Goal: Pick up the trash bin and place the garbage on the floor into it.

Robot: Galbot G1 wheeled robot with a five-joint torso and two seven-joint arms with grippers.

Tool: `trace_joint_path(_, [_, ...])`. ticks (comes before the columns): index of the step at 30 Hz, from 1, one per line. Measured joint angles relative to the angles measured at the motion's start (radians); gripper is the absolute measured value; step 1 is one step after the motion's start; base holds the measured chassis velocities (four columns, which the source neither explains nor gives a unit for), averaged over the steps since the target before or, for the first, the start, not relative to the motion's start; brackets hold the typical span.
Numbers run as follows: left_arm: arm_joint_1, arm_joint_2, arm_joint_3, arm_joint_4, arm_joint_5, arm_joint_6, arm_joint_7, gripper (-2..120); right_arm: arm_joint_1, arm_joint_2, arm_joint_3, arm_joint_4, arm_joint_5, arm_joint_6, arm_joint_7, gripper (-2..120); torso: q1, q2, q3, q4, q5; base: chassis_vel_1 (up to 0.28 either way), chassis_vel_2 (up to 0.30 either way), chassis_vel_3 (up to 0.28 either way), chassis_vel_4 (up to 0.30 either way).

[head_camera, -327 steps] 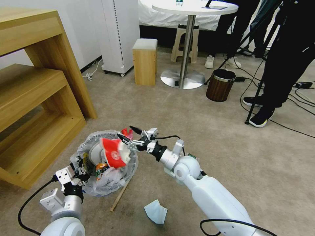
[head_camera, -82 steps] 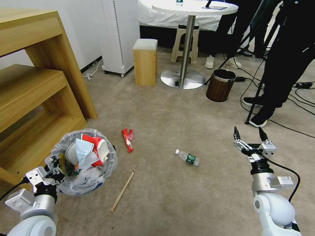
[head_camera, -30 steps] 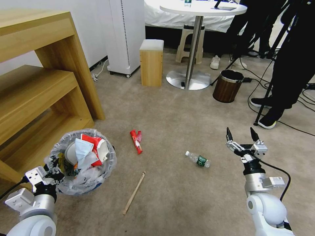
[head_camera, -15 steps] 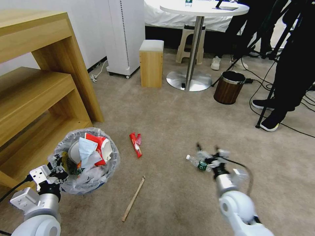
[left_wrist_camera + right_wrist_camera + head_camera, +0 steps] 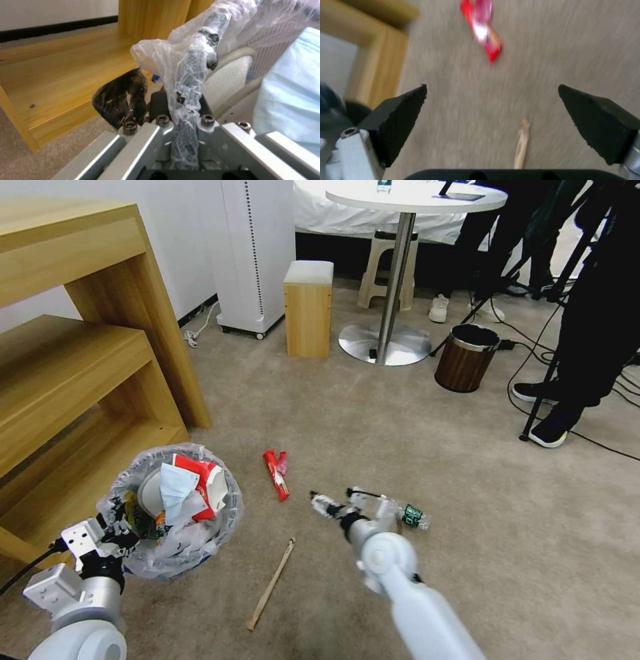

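The trash bin (image 5: 230,508), lined with crinkled clear plastic and heaped with a mask (image 5: 175,487) and a red carton (image 5: 200,477), hangs at the lower left. My left gripper (image 5: 117,530) is shut on its rim; the left wrist view shows the plastic-covered rim (image 5: 191,72) clamped between the fingers. On the beige floor (image 5: 373,427) lie garbage pieces: a red wrapper (image 5: 277,475), a wooden stick (image 5: 270,583) and a clear bottle (image 5: 412,515). My right gripper (image 5: 331,495) hovers open between bottle and wrapper. In its wrist view the red wrapper (image 5: 483,32) and the stick (image 5: 521,147) lie beyond the spread fingers (image 5: 403,117).
A wooden shelf unit (image 5: 73,360) stands close on the left of the bin. Farther back are a wood stool (image 5: 308,310), a round table's base (image 5: 383,343), a brown wood-grain bin (image 5: 465,359), tripod legs and cables (image 5: 567,427), and people's legs.
My right arm has swung left from the right side, passed over the bottle and now sits between bottle and red wrapper. The left gripper keeps its hold on the bin.
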Motion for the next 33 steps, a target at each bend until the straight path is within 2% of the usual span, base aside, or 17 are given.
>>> trace_joint_path(8, [0.001,-0.010,0.009,-0.001,0.012,-0.001,-0.006,1,-0.020,0.097,-0.031,-0.098,-0.015,-0.022,0.032,100,0.000,0.000,0.000,0.0000,-0.0002,0.000,0.000,0.000,0.000])
trace_joint_path(16, [0.004,-0.013,0.012,-0.004,0.016,-0.008,-0.009,1,-0.040,0.101,-0.063,-0.151,-0.050,-0.051,0.053,100,0.000,0.000,0.000,0.0006,-0.0025,0.000,0.000,0.000,0.000])
trace_joint_path(19, [0.008,-0.012,0.011,-0.004,0.016,-0.011,-0.010,1,-0.039,0.097,-0.063,-0.178,-0.055,-0.049,0.046,100,0.000,0.000,0.000,0.0008,-0.0017,0.000,0.000,0.000,0.000])
trace_joint_path(22, [0.009,-0.010,0.009,-0.005,0.015,-0.013,-0.010,1,-0.038,0.097,-0.060,-0.194,-0.061,-0.048,0.036,100,0.000,0.000,0.000,-0.0001,-0.0013,0.000,0.000,0.000,0.000])
trace_joint_path(26, [0.007,-0.005,0.007,-0.005,0.012,-0.013,-0.011,1,-0.042,0.096,-0.059,-0.174,-0.063,-0.052,0.030,100,0.000,0.000,0.000,0.0000,-0.0002,0.000,0.000,0.000,0.000])
trace_joint_path(30, [0.005,-0.002,0.006,-0.001,0.010,-0.013,-0.011,1,-0.057,0.088,-0.066,-0.091,-0.048,-0.076,0.039,100,0.000,0.000,0.000,0.0002,0.0005,0.000,0.000,0.000,0.000])
trace_joint_path(32, [0.005,0.001,0.003,0.005,0.010,-0.013,-0.012,1,-0.078,0.044,-0.088,-0.036,-0.031,-0.108,0.058,100,0.000,0.000,0.000,-0.0014,0.0033,0.000,0.000,0.000,0.000])
trace_joint_path(33, [0.004,0.002,0.003,0.007,0.009,-0.013,-0.012,1,-0.079,0.021,-0.093,-0.014,-0.021,-0.125,0.067,100,0.000,0.000,0.000,-0.0009,0.0031,0.000,0.000,0.000,0.000])
